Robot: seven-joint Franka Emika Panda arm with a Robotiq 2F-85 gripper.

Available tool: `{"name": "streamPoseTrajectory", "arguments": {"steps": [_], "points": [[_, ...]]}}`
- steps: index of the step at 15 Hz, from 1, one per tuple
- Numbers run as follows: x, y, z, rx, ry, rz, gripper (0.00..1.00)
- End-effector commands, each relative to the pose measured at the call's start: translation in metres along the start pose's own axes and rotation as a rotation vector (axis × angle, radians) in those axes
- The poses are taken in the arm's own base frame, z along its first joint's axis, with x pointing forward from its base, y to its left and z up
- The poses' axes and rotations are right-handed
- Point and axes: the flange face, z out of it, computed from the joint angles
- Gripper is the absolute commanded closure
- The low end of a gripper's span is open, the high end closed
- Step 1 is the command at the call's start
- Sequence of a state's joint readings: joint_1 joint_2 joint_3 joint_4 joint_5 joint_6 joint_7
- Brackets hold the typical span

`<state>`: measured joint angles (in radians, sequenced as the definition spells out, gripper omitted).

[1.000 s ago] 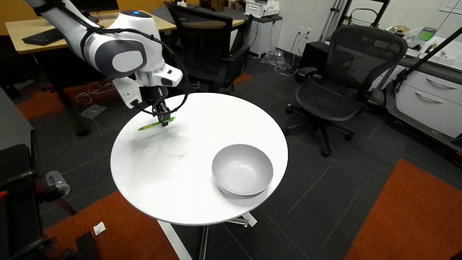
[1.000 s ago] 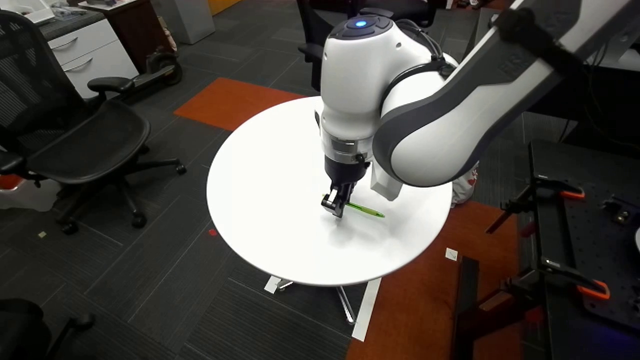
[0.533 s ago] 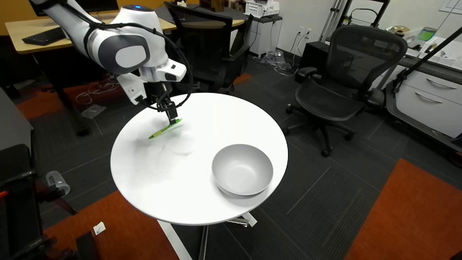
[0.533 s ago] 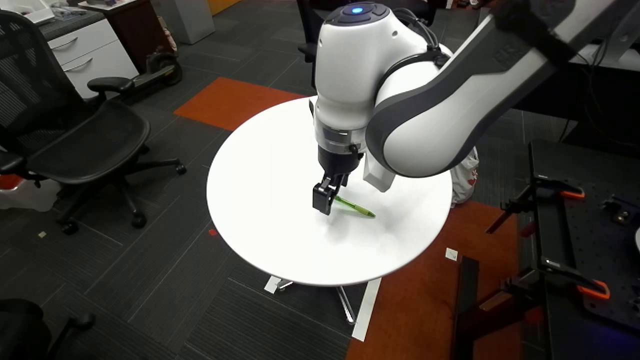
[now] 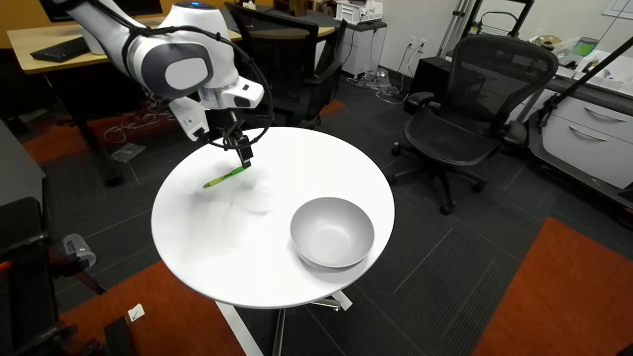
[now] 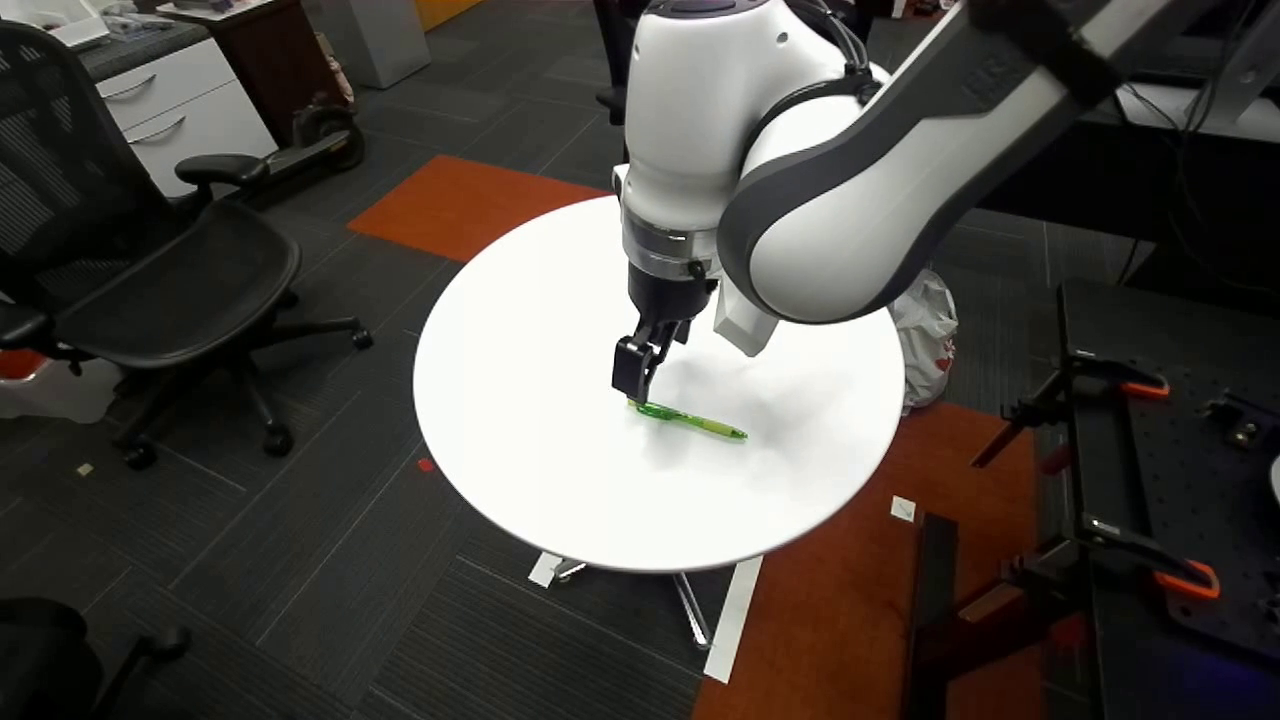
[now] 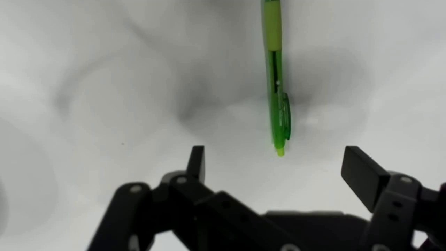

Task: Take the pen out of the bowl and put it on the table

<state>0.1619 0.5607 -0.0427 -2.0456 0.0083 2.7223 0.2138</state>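
The bright green pen [image 5: 220, 180] [image 6: 705, 425] [image 7: 273, 31] lies flat on the round white table [image 5: 277, 277] [image 6: 530, 480]. My gripper [image 5: 246, 164] [image 6: 632, 375] [image 7: 275, 165] hovers a little above the pen's clip end. In the wrist view its jaws stand wide apart, and the pen's push-button end reaches between them without contact from either finger [image 7: 364, 177]. Nothing is held. A silvery-grey bowl [image 5: 332, 242] sits on the table some distance from the pen, and no object shows inside it. The arm hides the bowl in an exterior view.
A black office chair [image 5: 474, 104] stands beyond the table's edge in both exterior views. A wooden desk [image 5: 29, 42] with a keyboard is behind the arm. A black workbench [image 6: 1180, 420] with orange-tipped clamps stands close by.
The jaws have spread and released the pen, which has turned and come down onto the table. The gripper has risen slightly and shifted away from the pen's middle towards its clip end.
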Motion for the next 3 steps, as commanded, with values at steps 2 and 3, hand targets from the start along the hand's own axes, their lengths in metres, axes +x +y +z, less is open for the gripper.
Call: {"name": "streamPoseTrajectory", "arguments": {"steps": [2, 3], "points": [[0.0025, 0.002, -0.0017, -0.001, 0.003, 0.003, 0.0], [0.0031, 0.0021, -0.0021, -0.001, 0.005, 0.003, 0.0]]}}
